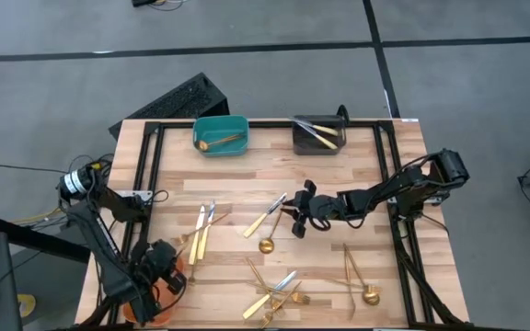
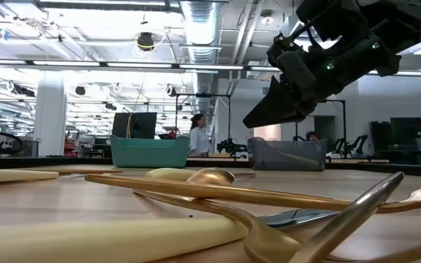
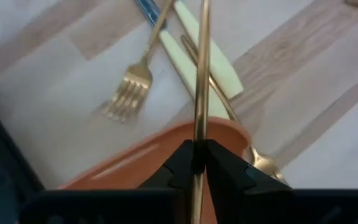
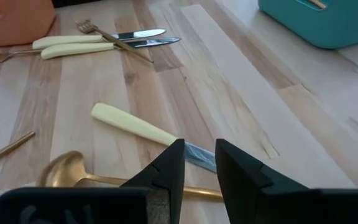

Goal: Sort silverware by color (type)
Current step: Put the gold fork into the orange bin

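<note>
Gold silverware lies scattered on the wooden table: cream-handled knives (image 1: 201,230), a knife (image 1: 265,216), a spoon (image 1: 267,243), a heap (image 1: 274,294) and another spoon (image 1: 359,283). At the near left corner my left gripper (image 3: 196,163) hangs over the orange bin (image 3: 160,152), shut on a slim gold piece (image 3: 201,74). Which kind of piece it is does not show. My right gripper (image 4: 199,165) hovers over the table's middle, open by a narrow gap with nothing between its fingers. Just below it lies the knife (image 4: 138,127). My left gripper pinches the gold piece's slim shaft (image 3: 200,127) between its two fingers. The fingers slant steeply down, and the shaft runs on ahead of them, along their line, over the orange bin's rim. Both ends of the piece lie outside the wrist view.
A teal bin (image 1: 221,134) and a dark grey bin (image 1: 320,135) stand at the far edge, the teal one with gold pieces inside, the grey one with cream-handled knives. A fork (image 3: 129,93) and two knives (image 3: 197,68) lie just beyond the orange bin. A black frame (image 1: 145,175) borders the table.
</note>
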`<move>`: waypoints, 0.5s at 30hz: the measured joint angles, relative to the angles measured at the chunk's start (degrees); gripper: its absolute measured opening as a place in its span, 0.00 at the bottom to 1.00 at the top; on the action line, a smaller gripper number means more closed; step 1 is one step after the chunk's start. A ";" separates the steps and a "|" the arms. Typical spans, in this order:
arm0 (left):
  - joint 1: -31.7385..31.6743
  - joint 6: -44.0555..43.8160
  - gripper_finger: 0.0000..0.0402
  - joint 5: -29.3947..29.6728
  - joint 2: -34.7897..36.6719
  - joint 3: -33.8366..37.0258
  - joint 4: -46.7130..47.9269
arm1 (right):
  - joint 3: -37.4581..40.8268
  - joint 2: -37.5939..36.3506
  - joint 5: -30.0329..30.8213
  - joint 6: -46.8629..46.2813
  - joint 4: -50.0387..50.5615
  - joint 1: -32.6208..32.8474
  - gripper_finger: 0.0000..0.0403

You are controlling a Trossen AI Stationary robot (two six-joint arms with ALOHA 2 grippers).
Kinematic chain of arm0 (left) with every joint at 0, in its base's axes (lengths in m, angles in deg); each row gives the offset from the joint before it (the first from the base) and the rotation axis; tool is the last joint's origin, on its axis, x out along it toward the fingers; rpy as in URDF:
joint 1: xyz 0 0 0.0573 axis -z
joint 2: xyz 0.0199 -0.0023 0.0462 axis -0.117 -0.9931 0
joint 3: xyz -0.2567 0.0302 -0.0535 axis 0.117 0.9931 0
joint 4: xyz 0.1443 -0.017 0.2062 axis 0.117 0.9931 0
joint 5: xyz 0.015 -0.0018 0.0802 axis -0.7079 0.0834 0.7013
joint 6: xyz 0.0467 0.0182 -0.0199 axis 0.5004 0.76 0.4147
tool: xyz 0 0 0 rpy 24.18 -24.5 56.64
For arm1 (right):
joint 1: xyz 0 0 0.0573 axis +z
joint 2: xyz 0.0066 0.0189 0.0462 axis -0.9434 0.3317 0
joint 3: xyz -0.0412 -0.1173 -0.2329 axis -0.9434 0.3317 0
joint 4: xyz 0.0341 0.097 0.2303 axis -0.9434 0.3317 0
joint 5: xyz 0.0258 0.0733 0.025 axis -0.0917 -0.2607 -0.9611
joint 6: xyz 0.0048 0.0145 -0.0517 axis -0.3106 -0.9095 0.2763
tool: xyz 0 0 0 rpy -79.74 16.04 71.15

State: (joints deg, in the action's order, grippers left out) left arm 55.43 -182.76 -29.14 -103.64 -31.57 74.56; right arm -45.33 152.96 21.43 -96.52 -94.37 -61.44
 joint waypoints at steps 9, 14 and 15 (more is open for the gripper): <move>-0.41 1.42 0.25 -0.59 0.00 6.29 -2.69 | 0.00 0.00 -0.02 -0.45 -0.01 0.52 0.29; -1.98 2.44 0.31 -0.55 0.09 6.44 3.91 | 0.00 0.00 -0.02 -0.45 -0.01 0.55 0.29; -2.29 3.10 0.31 -1.05 0.09 6.43 4.41 | 0.00 0.00 -0.02 -0.45 0.01 0.55 0.29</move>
State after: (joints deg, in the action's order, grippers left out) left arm 53.14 -179.66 -30.20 -103.56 -25.14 78.96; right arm -45.33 152.96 21.41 -96.97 -94.36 -60.89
